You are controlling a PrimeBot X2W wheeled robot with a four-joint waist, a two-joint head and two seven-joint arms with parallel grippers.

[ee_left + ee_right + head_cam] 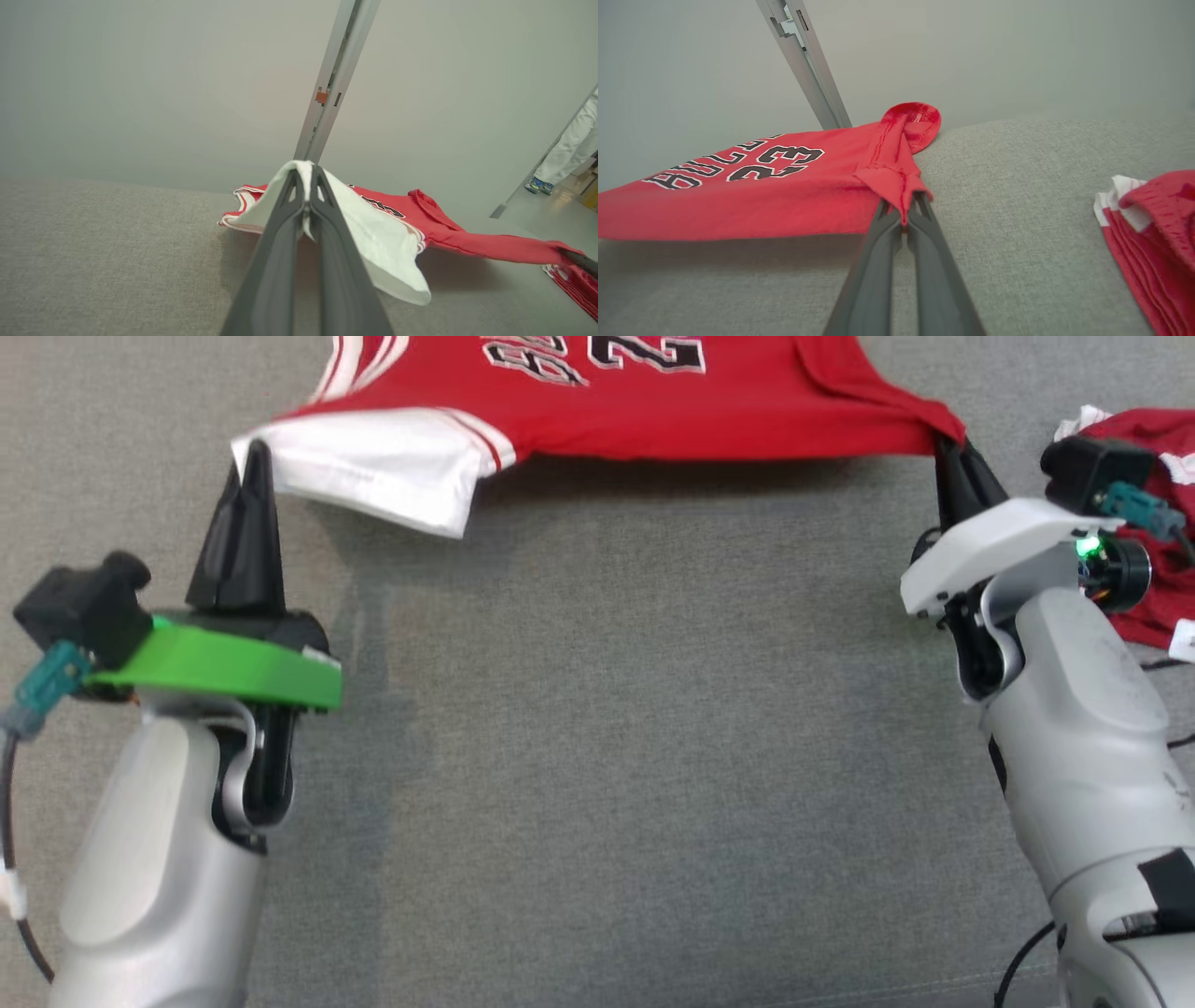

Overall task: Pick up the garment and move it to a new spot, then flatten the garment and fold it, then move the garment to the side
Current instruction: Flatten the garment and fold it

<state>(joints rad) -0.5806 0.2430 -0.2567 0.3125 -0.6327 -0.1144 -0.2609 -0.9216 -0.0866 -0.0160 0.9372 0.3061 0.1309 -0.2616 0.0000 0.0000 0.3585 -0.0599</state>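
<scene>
Bright, even light, soft shadow under the garment (653,415); wrist views bend at edges, backgrounds perhaps soft.

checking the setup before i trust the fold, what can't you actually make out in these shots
Head view: the jersey is cut off by the top edge, so its neck and lettering are incomplete.
Head view: the second red garment is partly behind the right arm and cut by the right edge.
Left wrist view: a person is cut off by the right edge; legs and shoes show.
</scene>
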